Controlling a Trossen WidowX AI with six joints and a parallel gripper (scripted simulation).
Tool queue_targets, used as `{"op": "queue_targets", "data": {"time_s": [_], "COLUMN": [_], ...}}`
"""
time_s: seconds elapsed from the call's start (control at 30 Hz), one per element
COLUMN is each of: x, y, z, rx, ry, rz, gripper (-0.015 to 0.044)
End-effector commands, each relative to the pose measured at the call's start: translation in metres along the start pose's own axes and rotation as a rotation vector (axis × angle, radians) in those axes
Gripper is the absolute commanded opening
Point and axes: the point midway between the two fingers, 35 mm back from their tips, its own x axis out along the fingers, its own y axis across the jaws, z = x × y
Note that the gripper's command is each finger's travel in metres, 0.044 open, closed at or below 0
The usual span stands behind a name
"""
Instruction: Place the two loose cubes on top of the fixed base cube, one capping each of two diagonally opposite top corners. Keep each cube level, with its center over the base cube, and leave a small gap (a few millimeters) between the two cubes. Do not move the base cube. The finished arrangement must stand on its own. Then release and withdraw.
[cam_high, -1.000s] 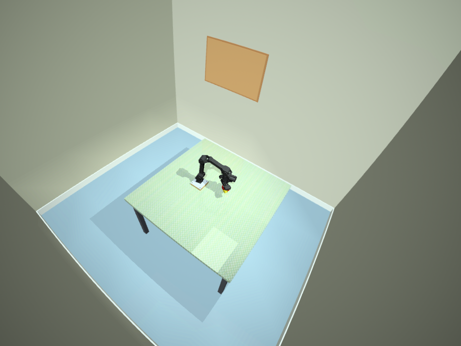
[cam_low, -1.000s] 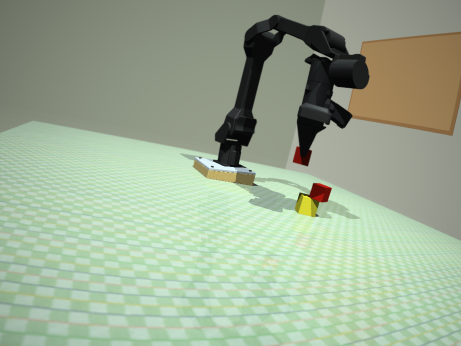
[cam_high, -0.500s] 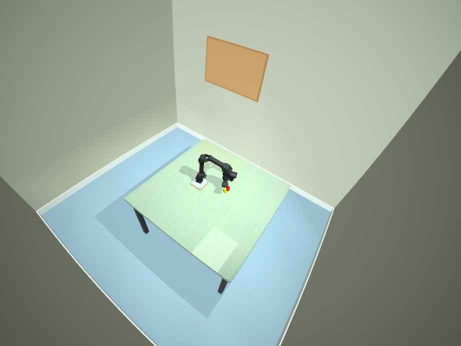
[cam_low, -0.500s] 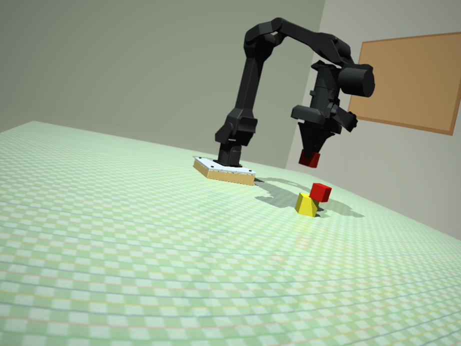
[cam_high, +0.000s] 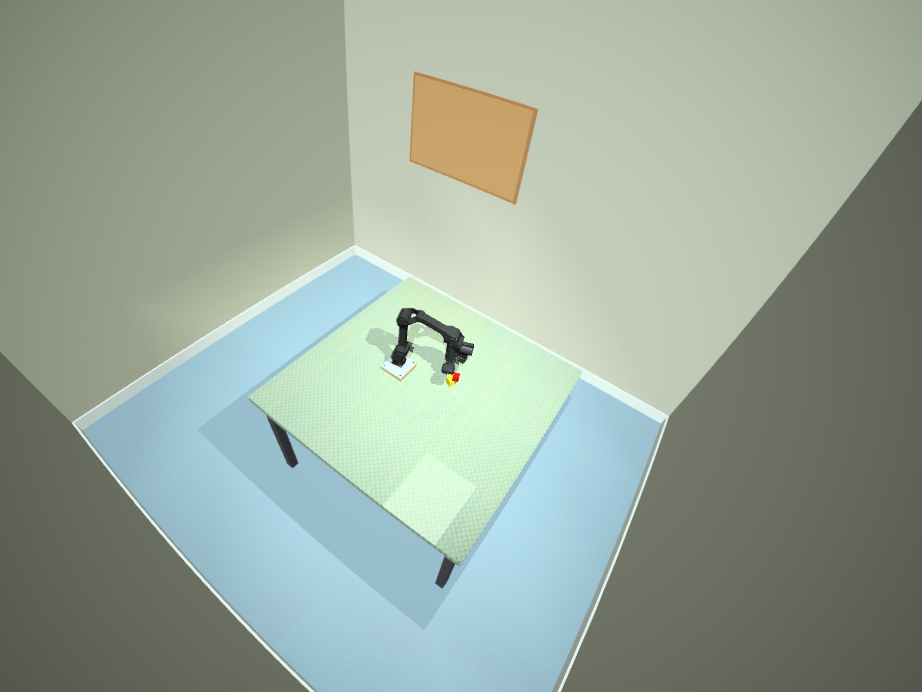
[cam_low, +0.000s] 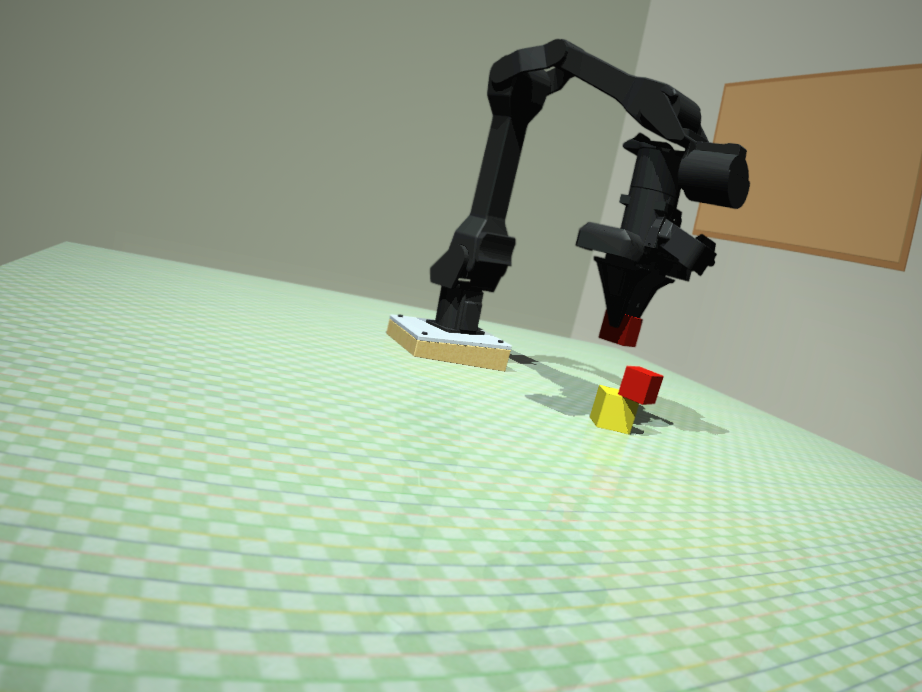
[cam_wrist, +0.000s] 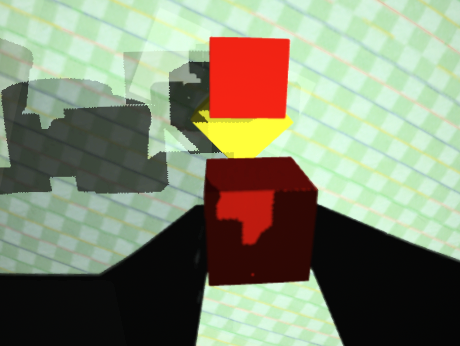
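Observation:
The yellow base cube (cam_high: 450, 382) (cam_low: 610, 413) (cam_wrist: 243, 134) stands on the table. One red cube (cam_high: 455, 377) (cam_low: 638, 385) (cam_wrist: 249, 77) looks level on one top corner of it, overhanging at the right in the exterior view. My gripper (cam_high: 448, 370) (cam_low: 620, 321) (cam_wrist: 254, 215) points down and is shut on the other red cube (cam_low: 630, 332) (cam_wrist: 295, 235). It holds that cube above the base cube, with a visible gap below. In the wrist view the held cube is nearer the camera, below the placed cube and the yellow cube's near corner. The held cube is hidden in the top view.
The arm's mounting block (cam_high: 399, 369) (cam_low: 461, 353) stands left of the cubes in the top and exterior views. The checkered green table (cam_high: 357, 417) (cam_low: 297, 484) carries the arm's shadow beside the base cube. A brown board (cam_high: 472, 137) (cam_low: 815, 163) hangs on the wall behind.

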Motion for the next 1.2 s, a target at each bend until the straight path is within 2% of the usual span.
{"op": "queue_targets", "data": {"time_s": [0.0,0.53,0.97,1.17], "x": [0.012,0.02,0.047,0.048], "y": [0.0,0.0,-0.001,-0.001], "z": [-0.002,-0.003,-0.001,-0.001], "rx": [0.011,0.014,0.007,0.007], "ry": [0.006,0.006,0.006,0.006], "rz": [-0.002,-0.002,-0.002,-0.002], "gripper": [0.0105,0.0105,0.0105,0.0105]}}
